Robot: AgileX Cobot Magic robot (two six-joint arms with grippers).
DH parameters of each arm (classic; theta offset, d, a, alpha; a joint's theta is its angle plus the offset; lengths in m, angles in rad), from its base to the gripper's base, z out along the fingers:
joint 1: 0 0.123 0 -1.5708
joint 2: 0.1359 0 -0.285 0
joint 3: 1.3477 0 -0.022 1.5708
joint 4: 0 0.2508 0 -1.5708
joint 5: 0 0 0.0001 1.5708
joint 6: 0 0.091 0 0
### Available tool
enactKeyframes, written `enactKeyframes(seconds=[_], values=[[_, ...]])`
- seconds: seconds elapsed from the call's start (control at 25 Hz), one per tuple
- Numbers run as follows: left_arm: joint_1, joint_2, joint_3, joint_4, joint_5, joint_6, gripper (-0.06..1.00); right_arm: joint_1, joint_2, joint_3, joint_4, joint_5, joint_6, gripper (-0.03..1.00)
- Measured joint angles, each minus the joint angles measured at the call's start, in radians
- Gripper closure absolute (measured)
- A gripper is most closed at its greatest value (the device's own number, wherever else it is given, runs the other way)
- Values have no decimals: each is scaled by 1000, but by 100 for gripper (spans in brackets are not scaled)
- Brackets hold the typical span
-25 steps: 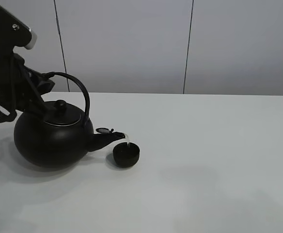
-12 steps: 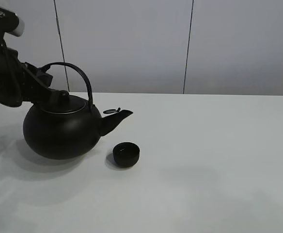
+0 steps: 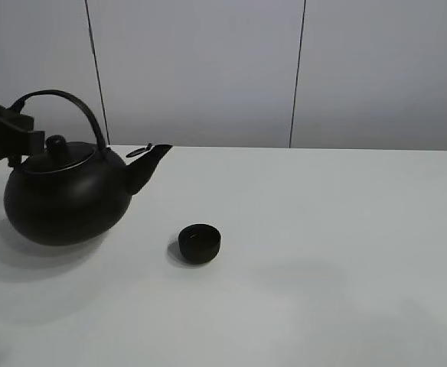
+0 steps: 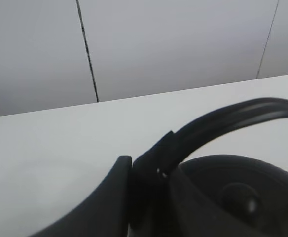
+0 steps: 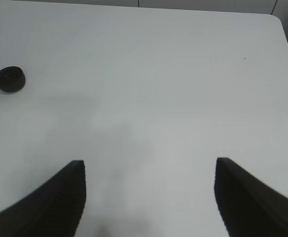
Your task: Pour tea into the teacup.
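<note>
The small black teacup [image 3: 200,243] stands on the white table [image 3: 323,252], apart from the kettle. It also shows in the right wrist view [image 5: 9,79]. The big black kettle [image 3: 65,200] is upright at the left, its spout [image 3: 151,157] pointing right and well clear of the cup. No tea stream shows. My left gripper [image 3: 13,134] is shut on the kettle's arched handle [image 4: 233,117] at its left end; the left wrist view shows the gripper [image 4: 145,170] closed around the handle. My right gripper [image 5: 149,197] is open and empty above bare table.
A grey panelled wall [image 3: 208,69] stands behind the table's far edge. The table's right edge and corner [image 5: 278,22] show in the right wrist view. The right arm is out of the exterior high view.
The kettle has tipped back from pouring to upright and moved left, away from the cup. The tea stream seen a second ago is gone. The cup has not moved.
</note>
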Motion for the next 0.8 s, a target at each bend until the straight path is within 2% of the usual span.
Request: enactKeyframes(seconds=[0.36, 0.8], values=[[103, 9, 123, 109, -160, -8, 82, 0, 0, 0, 0, 0, 0, 46], [105, 130, 122, 176, -239, 6, 82, 0, 0, 0, 0, 0, 0, 46]])
